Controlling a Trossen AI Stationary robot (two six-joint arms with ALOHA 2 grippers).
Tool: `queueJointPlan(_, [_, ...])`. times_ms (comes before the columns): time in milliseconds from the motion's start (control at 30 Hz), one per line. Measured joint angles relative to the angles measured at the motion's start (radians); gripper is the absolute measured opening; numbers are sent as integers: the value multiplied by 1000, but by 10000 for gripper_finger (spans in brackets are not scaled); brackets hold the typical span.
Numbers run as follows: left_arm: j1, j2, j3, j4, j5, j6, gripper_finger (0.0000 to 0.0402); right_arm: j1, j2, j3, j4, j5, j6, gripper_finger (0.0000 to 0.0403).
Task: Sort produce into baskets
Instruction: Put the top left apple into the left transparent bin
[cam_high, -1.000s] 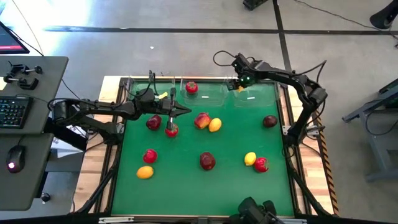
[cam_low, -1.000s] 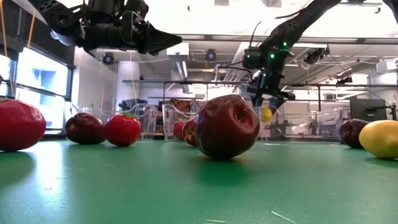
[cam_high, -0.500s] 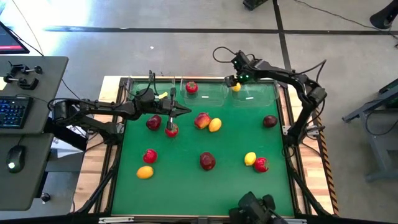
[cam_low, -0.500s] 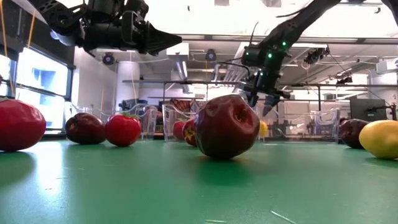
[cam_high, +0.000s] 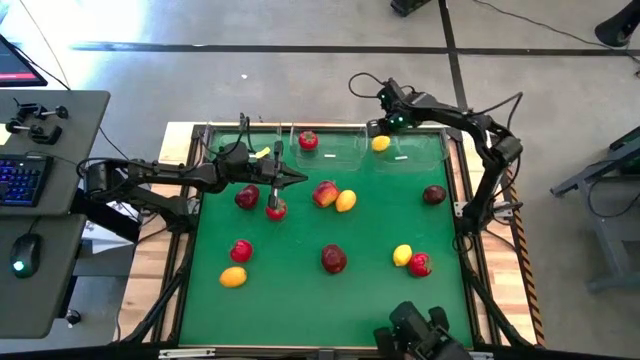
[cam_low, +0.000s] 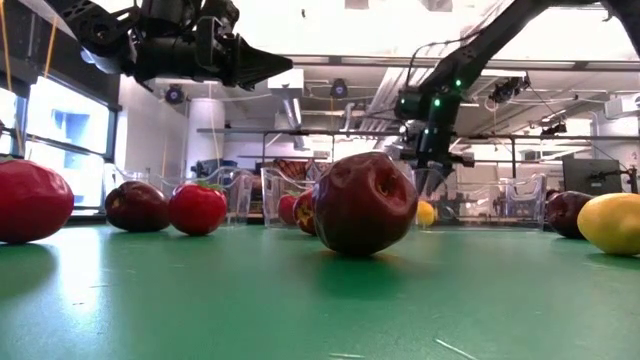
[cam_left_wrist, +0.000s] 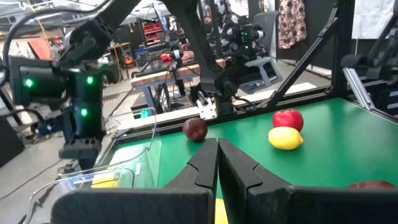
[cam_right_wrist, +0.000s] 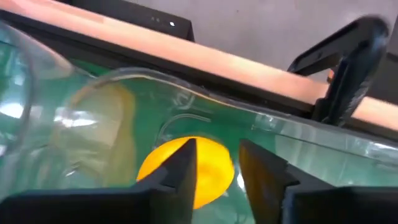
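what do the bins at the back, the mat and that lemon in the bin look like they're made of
Bin: clear, glossy hard plastic by the look; the green shows through it and its curved rim catches highlights.
Mat: matte green sheet, perhaps felt or rubber; flat even colour with hardly any glare.
Lemon: smooth, evenly yellow skin with a soft sheen, probably moulded plastic or foam; real fruit can't be ruled out.

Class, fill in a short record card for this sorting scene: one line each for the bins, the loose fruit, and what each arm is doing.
bins: three clear bins along the mat's far edge; right bin holds a lemon, middle bin a green-topped red fruit
loose fruit: ten pieces on the green mat
right gripper: closing, above the lemon in the right bin
left gripper: shut, empty, poised above the mat near a red fruit
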Motion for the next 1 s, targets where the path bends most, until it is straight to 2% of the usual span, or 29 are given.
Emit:
queueJointPlan(167, [0,0,0,0,0,0,0,8,-80,14,-17,31,-54,32])
queueJointPlan(267, [0,0,0,-6,0,-16,0,39,-140,-8,18,112,-106,5])
queueJointPlan(367, [0,0,1,-9,0,-35,0,98,-214,-101,137,206,-132,5])
queueJointPlan(600, [0,0,1,-29,0,-35,0,240,-442,-432,536,231,-118,0])
queueJointPlan(767, [0,0,1,-28,0,-34,0,359,-585,-623,789,328,-182,0])
queueJointPlan(867, [0,0,1,-28,0,-34,0,403,-635,-692,831,311,-205,1])
queueJointPlan(1000, [0,0,1,-28,-14,-33,0,412,-650,-728,829,272,-134,0])
